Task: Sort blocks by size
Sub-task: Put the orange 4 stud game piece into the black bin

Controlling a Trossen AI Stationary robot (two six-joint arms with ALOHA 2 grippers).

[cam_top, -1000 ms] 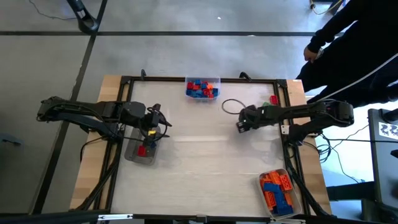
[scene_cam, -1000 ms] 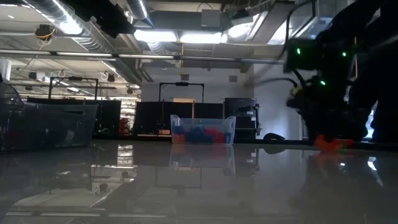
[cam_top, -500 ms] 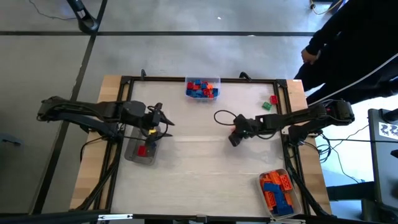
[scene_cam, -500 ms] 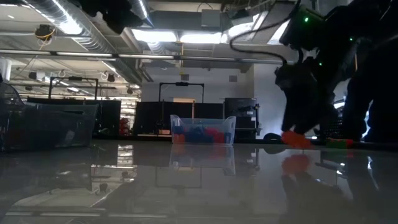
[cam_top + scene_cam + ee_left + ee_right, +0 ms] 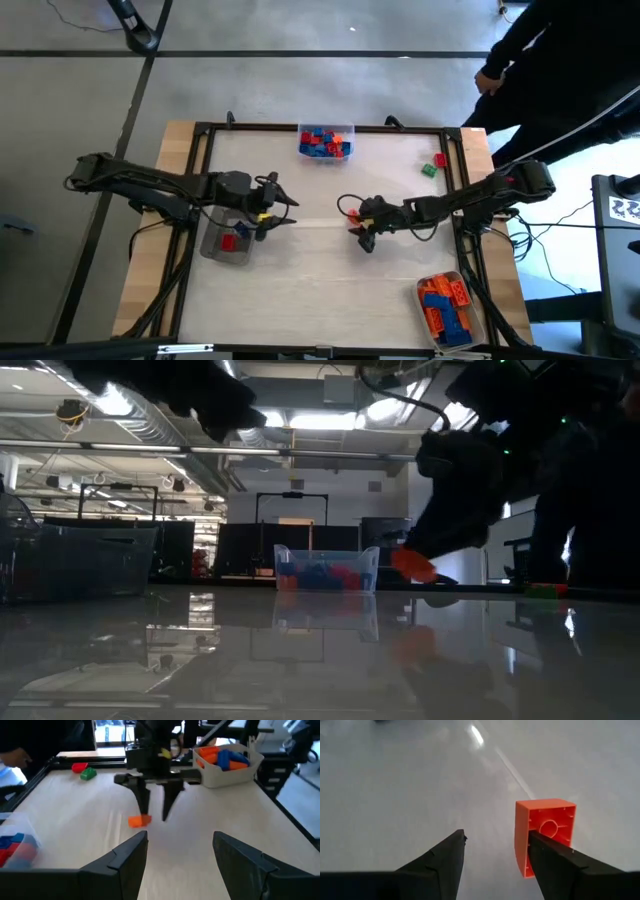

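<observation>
From above: I take the black frame (image 5: 210,128) around the table (image 5: 320,270) as my landmark. Inside it the white top is mostly bare; the widest free stretch lies along the near rail and through the middle. My left gripper (image 5: 284,207) reaches in from the left rail, arm high and nearly level, fingers spread and holding nothing, just past a clear tray (image 5: 226,243) with a red block (image 5: 228,242) in it. My right gripper (image 5: 359,229) stretches from the right rail to mid-table, with an orange block (image 5: 353,224) at its tip. A tray of blue and red blocks (image 5: 326,142) sits against the far rail. A green block (image 5: 428,170) and a red one (image 5: 439,159) lie loose near the far right corner. A tray of orange and blue blocks (image 5: 447,305) fills the near right corner. A person (image 5: 560,70) stands beyond the right rail.

Low view: the right arm comes down from above with the orange block (image 5: 412,566) clear of the table.

Left wrist view: open fingers (image 5: 125,857) frame the right gripper (image 5: 154,815), pointing down, the orange block (image 5: 139,821) beside one finger.

Right wrist view: the jaws stand apart; the orange block (image 5: 545,833) shows its hollow underside against one finger (image 5: 560,862). I cannot tell if it is truly pinched.
</observation>
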